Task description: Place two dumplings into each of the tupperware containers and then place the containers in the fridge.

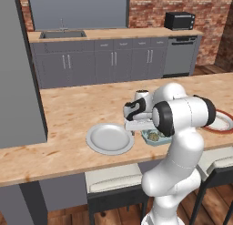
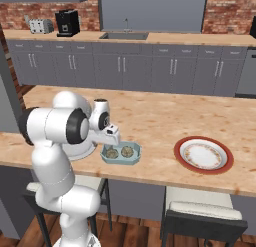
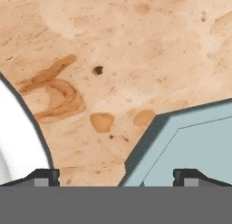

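A light blue tupperware container point(image 2: 121, 154) sits near the counter's front edge. Two dumplings point(image 2: 111, 153) point(image 2: 127, 151) lie inside it. In the left base view my arm hides part of the container point(image 1: 154, 138). My gripper point(image 2: 109, 141) hangs low over the counter, just left of the container's left end and pointing down. In the hand view its fingertips point(image 3: 43, 177) stand wide apart and the gripper point(image 3: 117, 177) is open with bare wood and part of the container between them. A corner of the container point(image 3: 190, 137) lies by the right fingertip. The tall grey dark-edged slab at far left looks like the fridge point(image 1: 18, 69).
A plain grey round plate point(image 1: 109, 138) lies just left of the gripper, its rim point(image 3: 13, 141) by the left fingertip. A red-rimmed plate point(image 2: 203, 155) lies to the right. Stools point(image 2: 205, 211) stand under the counter's front edge. Cabinets and a sink point(image 1: 62, 35) line the back wall.
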Tool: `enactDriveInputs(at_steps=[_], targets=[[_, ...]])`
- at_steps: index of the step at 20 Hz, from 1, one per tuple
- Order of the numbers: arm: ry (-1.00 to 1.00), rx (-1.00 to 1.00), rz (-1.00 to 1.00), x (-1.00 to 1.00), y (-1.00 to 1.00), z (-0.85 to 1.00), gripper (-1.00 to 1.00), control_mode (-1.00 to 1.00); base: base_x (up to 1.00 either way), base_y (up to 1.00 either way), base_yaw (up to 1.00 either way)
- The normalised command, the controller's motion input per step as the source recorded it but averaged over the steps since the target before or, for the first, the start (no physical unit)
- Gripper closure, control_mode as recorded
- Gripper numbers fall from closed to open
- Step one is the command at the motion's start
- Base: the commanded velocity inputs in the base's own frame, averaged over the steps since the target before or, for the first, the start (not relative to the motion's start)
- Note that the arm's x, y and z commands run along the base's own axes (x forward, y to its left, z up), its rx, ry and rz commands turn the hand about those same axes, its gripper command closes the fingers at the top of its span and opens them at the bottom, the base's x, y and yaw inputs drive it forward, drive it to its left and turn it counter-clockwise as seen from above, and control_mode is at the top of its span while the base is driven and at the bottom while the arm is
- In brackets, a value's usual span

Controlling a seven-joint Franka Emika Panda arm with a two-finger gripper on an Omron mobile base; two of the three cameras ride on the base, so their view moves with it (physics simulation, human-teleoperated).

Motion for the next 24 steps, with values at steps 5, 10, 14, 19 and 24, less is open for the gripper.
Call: enactDriveInputs(at_steps=[5,10,14,19,24], targets=[[0.05,0.0,0.0,-0.01,0.02,-0.14,-1.0,-1.0,0.0,0.0,0.0],[0.03,0.0,0.0,0.0,0.0,-0.04,-1.0,-1.0,0.0,0.0,0.0],[0.02,0.0,0.0,0.0,0.0,0.0,1.0,-1.0,0.0,0.0,0.0],[0.0,0.0,0.0,0.0,0.0,0.0,1.0,-1.0,0.0,0.0,0.0],[0.0,0.0,0.0,0.0,-0.02,0.02,1.0,-1.0,0.0,0.0,0.0]])
